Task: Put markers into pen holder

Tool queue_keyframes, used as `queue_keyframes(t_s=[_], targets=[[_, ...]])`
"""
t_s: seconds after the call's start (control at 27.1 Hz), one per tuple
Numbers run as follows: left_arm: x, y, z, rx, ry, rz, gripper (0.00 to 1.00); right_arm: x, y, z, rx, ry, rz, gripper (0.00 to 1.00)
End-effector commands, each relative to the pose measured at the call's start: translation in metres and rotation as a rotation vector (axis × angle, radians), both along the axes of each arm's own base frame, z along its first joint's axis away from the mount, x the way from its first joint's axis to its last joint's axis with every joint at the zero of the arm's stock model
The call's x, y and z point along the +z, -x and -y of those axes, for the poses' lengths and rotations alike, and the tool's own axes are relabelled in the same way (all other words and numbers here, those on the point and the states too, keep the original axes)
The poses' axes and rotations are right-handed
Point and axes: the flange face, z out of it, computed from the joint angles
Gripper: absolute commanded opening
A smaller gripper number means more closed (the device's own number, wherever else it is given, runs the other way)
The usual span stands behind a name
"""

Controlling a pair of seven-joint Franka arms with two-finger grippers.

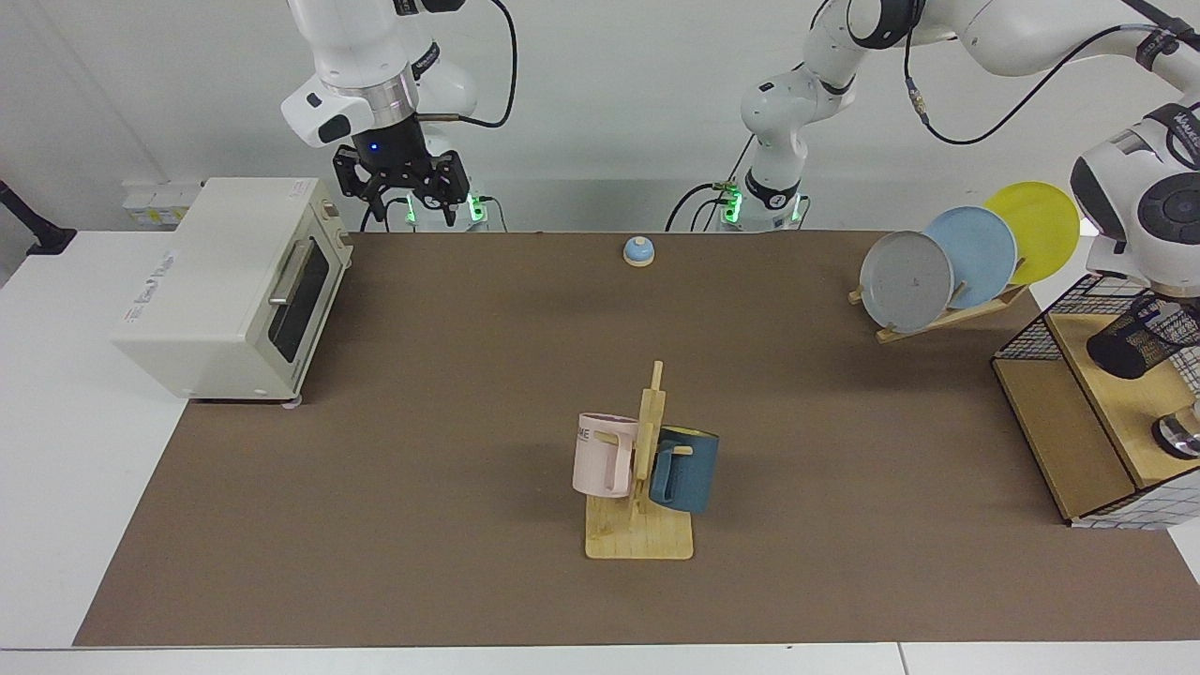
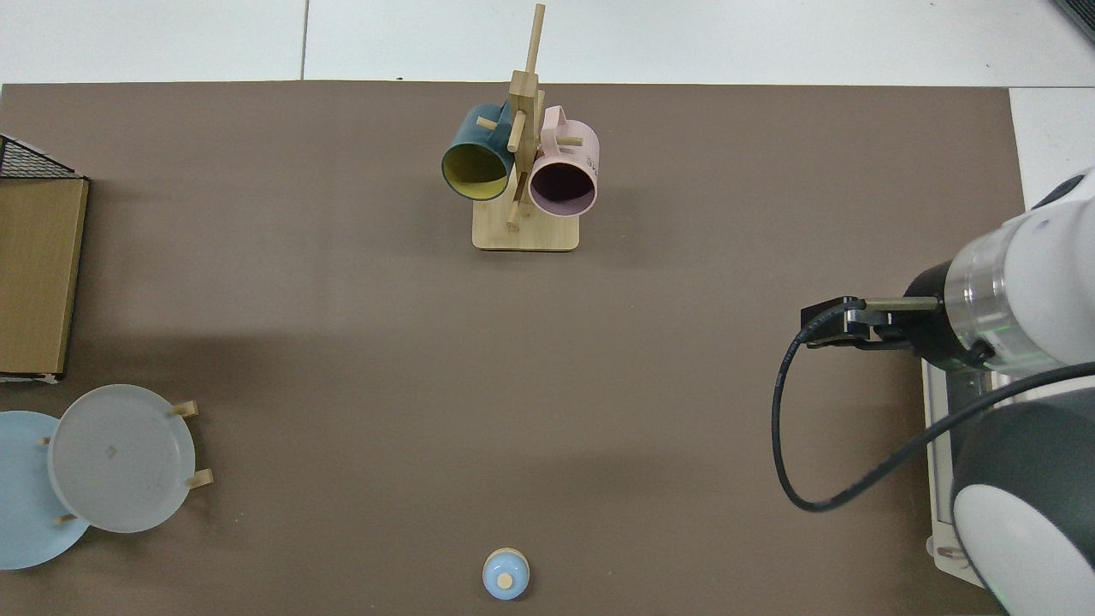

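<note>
The pen holder [image 1: 1139,339] is a black mesh cup that leans on the wooden shelf at the far right of the facing view, its dark base toward the table's middle. My left arm reaches over from its base to that spot. Its white wrist [image 1: 1148,211] hangs right above the cup, and the left gripper [image 1: 1162,305] sits at the cup's mouth, mostly hidden by wrist and mesh. I cannot make out the markers. My right gripper [image 1: 410,208] waits open and empty above the table's back edge beside the toaster oven. In the top view the right arm [image 2: 1009,308] shows its own gripper.
A white toaster oven [image 1: 234,291] stands at the facing view's left. A wooden mug tree [image 1: 642,469] with a pink and a blue mug is mid-table. A plate rack [image 1: 947,262], a small blue bell [image 1: 638,250], a wire basket frame [image 1: 1031,333] and a shiny metal round object [image 1: 1179,436] are also here.
</note>
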Motion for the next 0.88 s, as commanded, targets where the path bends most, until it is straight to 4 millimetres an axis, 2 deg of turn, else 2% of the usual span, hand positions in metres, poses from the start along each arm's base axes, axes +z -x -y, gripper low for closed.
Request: queue_keyframes(t_s=[0.0, 0.15, 0.18, 0.22, 0.33, 0.44, 0.52, 0.74, 0.85], targets=[[0.003, 0.007, 0.002, 0.011, 0.02, 0.01, 0.32, 0.001, 0.004, 0.001, 0.01, -0.013, 0.019, 1.0], [0.003, 0.007, 0.001, 0.018, 0.044, 0.017, 0.47, 0.001, 0.004, 0.001, 0.01, -0.013, 0.019, 1.0], [0.003, 0.007, 0.002, 0.015, 0.047, 0.019, 0.6, 0.0, 0.003, 0.001, 0.01, -0.012, 0.017, 1.0], [0.003, 0.006, 0.002, 0.014, 0.047, 0.021, 0.66, 0.001, 0.004, 0.001, 0.01, -0.013, 0.019, 1.0], [0.005, 0.005, 0.005, 0.009, 0.047, 0.024, 0.68, 0.0, 0.003, 0.002, 0.008, -0.012, 0.017, 1.0], [0.01, 0.003, 0.008, 0.004, 0.045, 0.034, 0.75, 0.0, 0.003, 0.003, 0.008, -0.014, 0.017, 1.0], [0.016, 0.002, 0.011, 0.002, 0.045, 0.045, 0.86, 0.0, 0.003, 0.003, 0.007, -0.012, 0.017, 1.0], [0.043, 0.006, 0.02, 0.007, 0.074, 0.101, 0.98, 0.0, 0.003, 0.005, 0.008, -0.012, 0.016, 1.0], [0.055, 0.01, 0.023, 0.008, 0.075, 0.121, 0.99, 0.0, 0.002, 0.008, 0.002, -0.012, 0.014, 1.0]])
